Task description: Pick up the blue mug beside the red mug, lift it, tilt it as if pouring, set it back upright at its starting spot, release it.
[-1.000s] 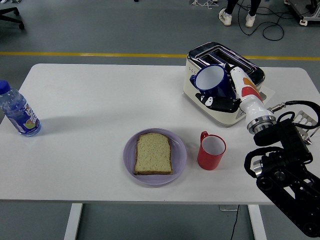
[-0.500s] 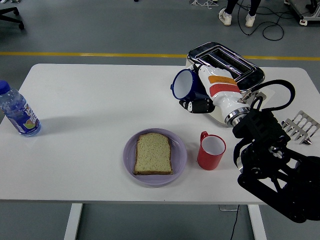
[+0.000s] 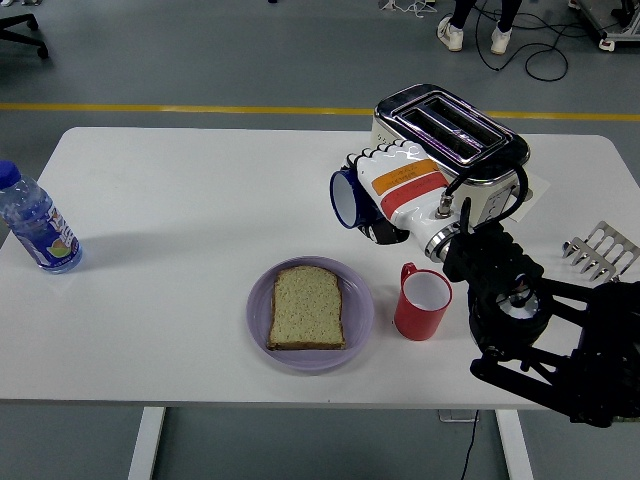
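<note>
The right robot hand grips the glossy blue mug, tipped sideways, mouth facing left. It hangs above the white tabletop, beyond the red mug.

A white desk stands on a grey concrete floor. A yellow line is painted on the floor behind the desk's far edge. Black cables trail near a person's feet in white shoes at top right.
</note>
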Controlling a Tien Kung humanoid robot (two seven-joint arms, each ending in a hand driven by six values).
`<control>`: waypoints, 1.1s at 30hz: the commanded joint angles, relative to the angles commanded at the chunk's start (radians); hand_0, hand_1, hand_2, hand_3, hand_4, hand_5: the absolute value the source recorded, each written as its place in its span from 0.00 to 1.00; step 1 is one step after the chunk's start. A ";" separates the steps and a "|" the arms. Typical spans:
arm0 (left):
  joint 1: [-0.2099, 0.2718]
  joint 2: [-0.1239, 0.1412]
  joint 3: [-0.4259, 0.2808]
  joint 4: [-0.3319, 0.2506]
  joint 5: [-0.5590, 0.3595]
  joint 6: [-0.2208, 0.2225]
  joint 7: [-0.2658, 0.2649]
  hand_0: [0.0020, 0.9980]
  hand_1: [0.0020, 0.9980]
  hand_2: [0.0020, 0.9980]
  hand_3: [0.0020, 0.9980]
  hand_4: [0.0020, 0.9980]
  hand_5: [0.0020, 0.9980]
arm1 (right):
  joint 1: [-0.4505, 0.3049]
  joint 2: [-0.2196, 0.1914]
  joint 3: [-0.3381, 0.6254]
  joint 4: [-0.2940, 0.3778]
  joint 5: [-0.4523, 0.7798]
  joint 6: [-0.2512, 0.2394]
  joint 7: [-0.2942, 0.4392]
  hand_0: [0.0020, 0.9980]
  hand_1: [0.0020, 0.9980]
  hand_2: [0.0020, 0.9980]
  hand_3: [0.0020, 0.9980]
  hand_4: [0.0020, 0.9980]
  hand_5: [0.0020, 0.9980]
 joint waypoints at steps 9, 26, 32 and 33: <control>0.004 -0.001 0.001 0.000 -0.004 0.000 0.000 0.63 0.64 0.65 0.51 0.24 0.86 | 0.097 -0.022 -0.131 -0.021 -0.021 0.035 0.000 0.33 0.31 0.50 0.54 0.67 0.00; 0.016 -0.004 0.013 0.002 -0.011 -0.001 0.002 0.63 0.64 0.65 0.51 0.24 0.86 | 0.125 -0.015 -0.183 -0.002 -0.053 0.030 0.000 0.35 0.32 0.50 0.55 0.65 0.00; 0.021 -0.006 0.020 0.002 -0.012 -0.001 0.002 0.63 0.64 0.65 0.51 0.24 0.86 | 0.098 -0.023 -0.162 0.017 -0.023 0.011 0.000 0.35 0.33 0.51 0.55 0.65 0.00; 0.022 -0.006 0.020 0.002 -0.011 -0.001 0.002 0.63 0.64 0.65 0.51 0.24 0.86 | 0.086 -0.026 -0.149 0.020 -0.006 -0.004 0.000 0.35 0.33 0.51 0.55 0.65 0.00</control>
